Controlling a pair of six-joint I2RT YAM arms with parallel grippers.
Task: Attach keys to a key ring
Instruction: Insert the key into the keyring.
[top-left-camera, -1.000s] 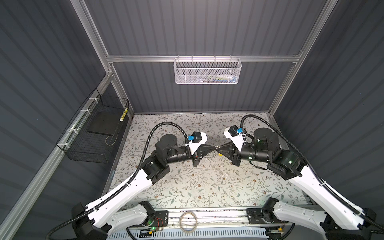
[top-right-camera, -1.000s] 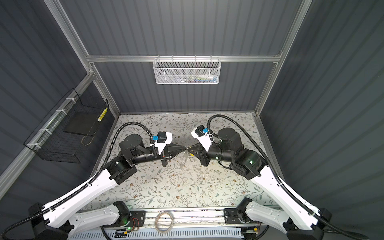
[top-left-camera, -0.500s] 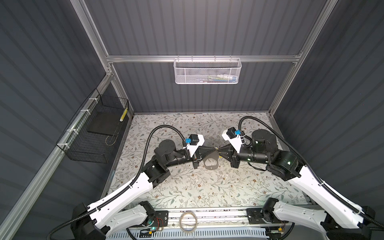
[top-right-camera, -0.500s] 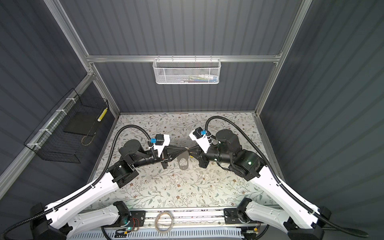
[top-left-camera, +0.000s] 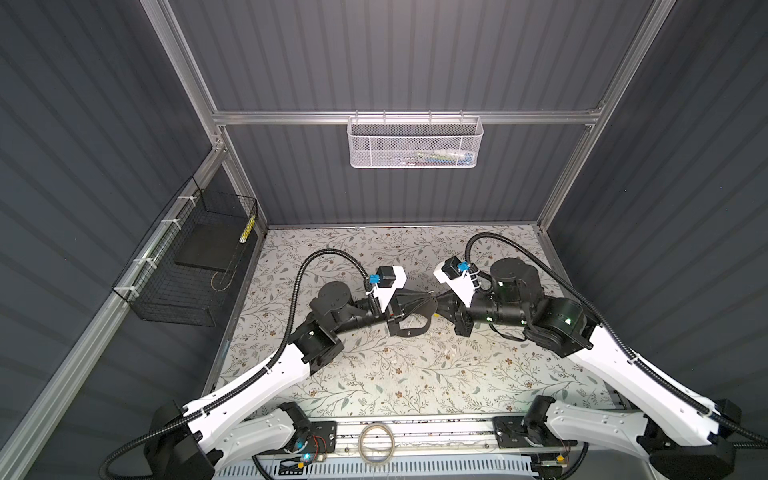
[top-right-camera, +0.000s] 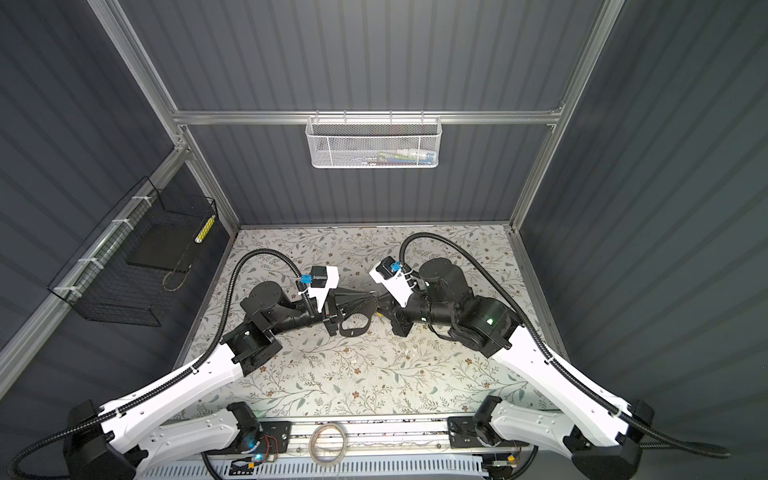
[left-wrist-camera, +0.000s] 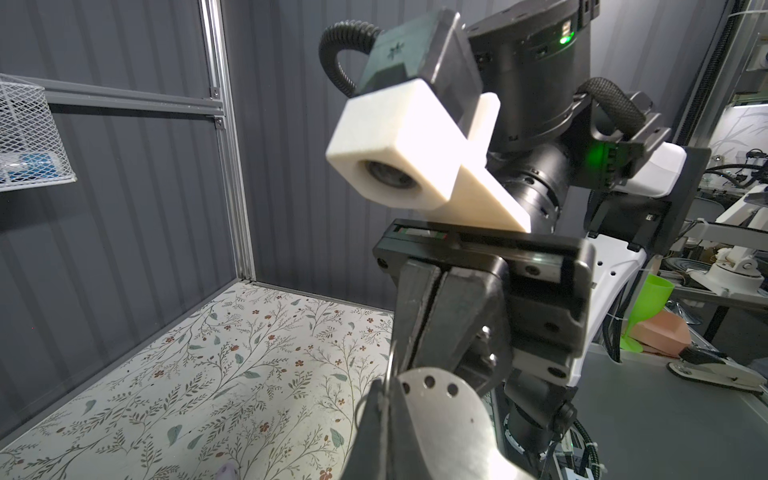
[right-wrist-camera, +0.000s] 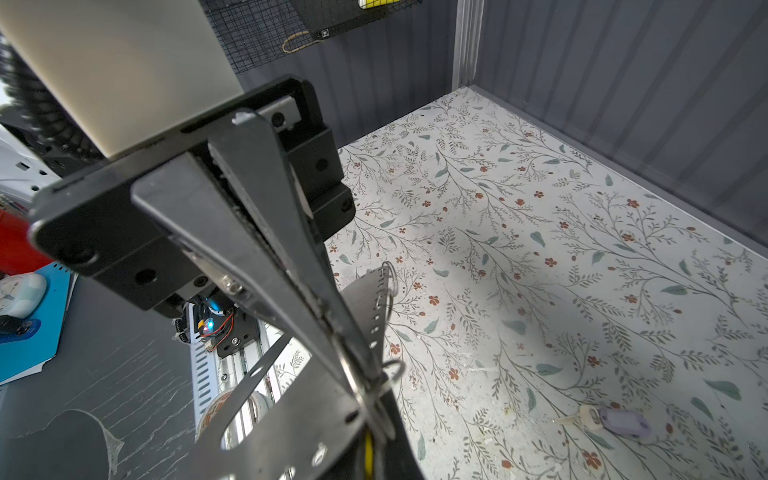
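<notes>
In both top views my two grippers meet tip to tip above the middle of the mat. The left gripper (top-left-camera: 430, 297) (left-wrist-camera: 386, 386) is shut on a thin wire loop at the holed edge of the key ring (top-left-camera: 409, 328) (top-right-camera: 353, 328), a flat dark grey oval plate (left-wrist-camera: 440, 415) (right-wrist-camera: 291, 415) hanging under its fingers. The right gripper (top-left-camera: 441, 301) (right-wrist-camera: 374, 415) is shut on the yellow key (right-wrist-camera: 368, 455), of which only a sliver shows between its jaws, pressed against the ring's edge. The lilac key (right-wrist-camera: 623, 422) lies loose on the mat.
A floral mat (top-left-camera: 415, 374) covers the table. A tan tape roll (top-left-camera: 376, 441) lies on the front rail. A white mesh basket (top-left-camera: 415, 143) hangs on the back wall and a black wire basket (top-left-camera: 195, 266) on the left wall.
The key ring has turned and swung, from nearly edge-on to hanging below the left fingers with its opening showing. Both grippers stay tip to tip; the arms shifted only slightly.
</notes>
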